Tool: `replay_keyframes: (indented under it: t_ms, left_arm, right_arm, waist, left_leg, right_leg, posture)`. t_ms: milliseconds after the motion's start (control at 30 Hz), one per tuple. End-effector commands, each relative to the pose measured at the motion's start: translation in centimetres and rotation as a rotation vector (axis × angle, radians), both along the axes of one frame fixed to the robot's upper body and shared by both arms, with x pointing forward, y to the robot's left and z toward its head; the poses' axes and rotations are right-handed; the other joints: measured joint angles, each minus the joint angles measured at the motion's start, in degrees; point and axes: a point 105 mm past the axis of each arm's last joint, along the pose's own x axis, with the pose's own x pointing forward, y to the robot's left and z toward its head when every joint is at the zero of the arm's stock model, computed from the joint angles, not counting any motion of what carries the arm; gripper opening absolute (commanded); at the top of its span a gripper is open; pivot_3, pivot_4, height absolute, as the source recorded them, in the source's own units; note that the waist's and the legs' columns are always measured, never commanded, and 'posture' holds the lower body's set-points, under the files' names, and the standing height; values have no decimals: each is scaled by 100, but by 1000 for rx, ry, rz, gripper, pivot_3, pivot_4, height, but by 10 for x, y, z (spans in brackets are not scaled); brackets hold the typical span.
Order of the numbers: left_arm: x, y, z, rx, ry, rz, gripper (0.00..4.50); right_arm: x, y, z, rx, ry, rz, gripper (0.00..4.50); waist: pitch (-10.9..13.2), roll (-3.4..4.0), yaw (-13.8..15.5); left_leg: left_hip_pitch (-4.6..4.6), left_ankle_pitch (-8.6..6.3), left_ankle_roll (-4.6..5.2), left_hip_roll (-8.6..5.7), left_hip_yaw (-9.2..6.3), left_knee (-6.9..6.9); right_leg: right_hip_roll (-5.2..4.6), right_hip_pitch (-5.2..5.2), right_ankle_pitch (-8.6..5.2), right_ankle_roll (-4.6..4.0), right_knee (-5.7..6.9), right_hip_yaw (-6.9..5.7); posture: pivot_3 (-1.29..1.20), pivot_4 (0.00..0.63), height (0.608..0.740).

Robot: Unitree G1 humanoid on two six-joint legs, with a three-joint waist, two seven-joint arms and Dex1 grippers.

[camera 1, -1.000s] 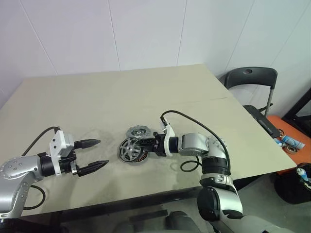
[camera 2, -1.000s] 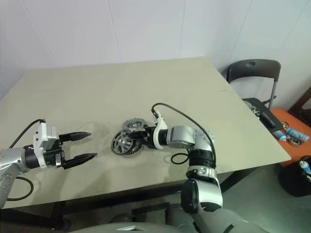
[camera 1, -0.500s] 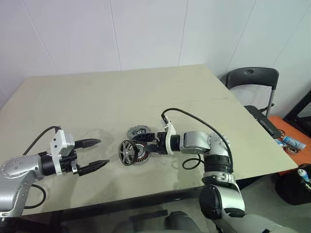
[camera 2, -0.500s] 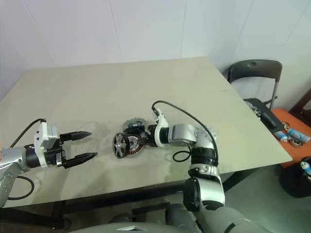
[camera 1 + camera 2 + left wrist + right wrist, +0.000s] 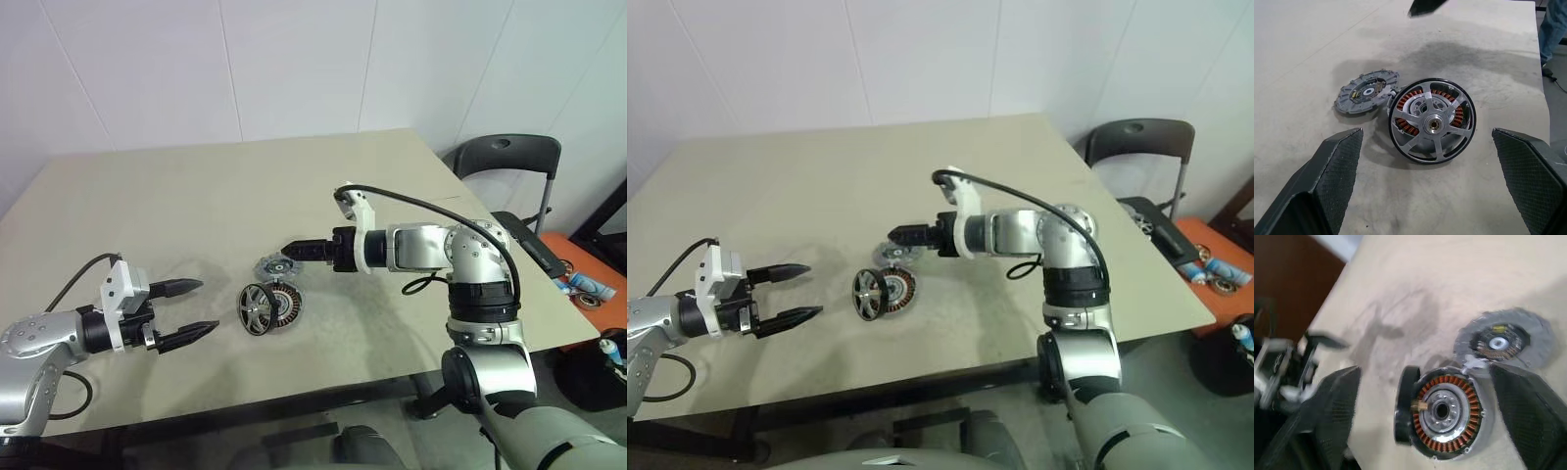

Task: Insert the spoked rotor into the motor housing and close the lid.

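The spoked rotor is seen standing on edge on the beige table, with the motor housing lying flat beside it. From the left wrist view the rotor's silver spokes and black rim are shown face-on, with the copper windings of the housing visible right behind them. From the right wrist view the winding side of the housing is seen, with the black rim of the rotor sticking out to one side – so the two are pressed against each other but the rotor isn't seated in the housing.

The lid is laid flat on the table just beside the pair, on the far side of them, and it looks to be touching the housing's edge.

The right gripper is held above the lid, pointed across toward the robot's left, nothing clamped in it – its two black fingers are seen spread wide apart in its own wrist view, with the parts framed between them down below.

The left gripper is parked well off to the left of the parts, fingers opened wide and empty, aimed at the rotor

A dark chair is seen past the table's right edge
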Motion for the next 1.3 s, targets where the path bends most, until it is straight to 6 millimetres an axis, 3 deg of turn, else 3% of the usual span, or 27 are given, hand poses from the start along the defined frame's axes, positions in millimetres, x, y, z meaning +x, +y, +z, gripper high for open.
replay_keyframes:
  t_ms: [33, 333, 567, 800, 1133, 1300]
  left_arm:
    - [1, 6, 9, 20, -39, 14, 4500]
    - [-1, 6, 8, 21, -37, 24, 4500]
    - [-1, 6, 8, 20, -41, 39, 4500]
    - [-1, 6, 9, 18, -45, 43, 4500]
    - [2, 6, 10, 14, -51, 44, 4500]
    - [3, 6, 11, 12, -56, 44, 4500]
  right_arm:
    - [-16, 20, 18, -52, -176, 153, 3218]
    - [-29, 53, 6, -177, -336, 326, 35]
    - [-33, 71, -9, -216, -345, 390, 35]
    - [-38, 74, -28, -298, -352, 433, 35]
    - [-15, 51, -54, -506, -440, 386, 35]
    - [-6, 39, -54, -546, -465, 373, 35]
  waist:
    - [0, 0, 4]
    - [-1, -2, 20]
    - [-2, -4, 20]
    - [-2, -3, 20]
    - [-2, -3, 22]
    - [-3, -5, 22]
  left_leg:
    - [1, 0, 0, 0, 0, 0]
    - [-1, 0, 0, -3, 0, 2]
    - [1, 0, -1, -5, 0, 2]
    - [-1, -1, -2, -12, -1, 2]
    - [-1, -1, -2, -22, -2, 3]
    - [4, 0, -2, -23, -2, 3]
  right_leg:
    - [0, 0, 0, 0, 0, 0]
    - [-12, -2, 0, 0, 2, -2]
    - [-19, -2, 1, -1, 4, -3]
    - [-32, -4, 1, -2, 6, -9]
    - [-46, -4, 1, -2, 7, -17]
    - [-46, -1, 1, -2, 9, -18]
  posture:
    - [0, 0, 740]
    - [0, 0, 740]
    - [0, 0, 740]
    - [0, 0, 740]
    - [0, 0, 740]
    - [0, 0, 740]
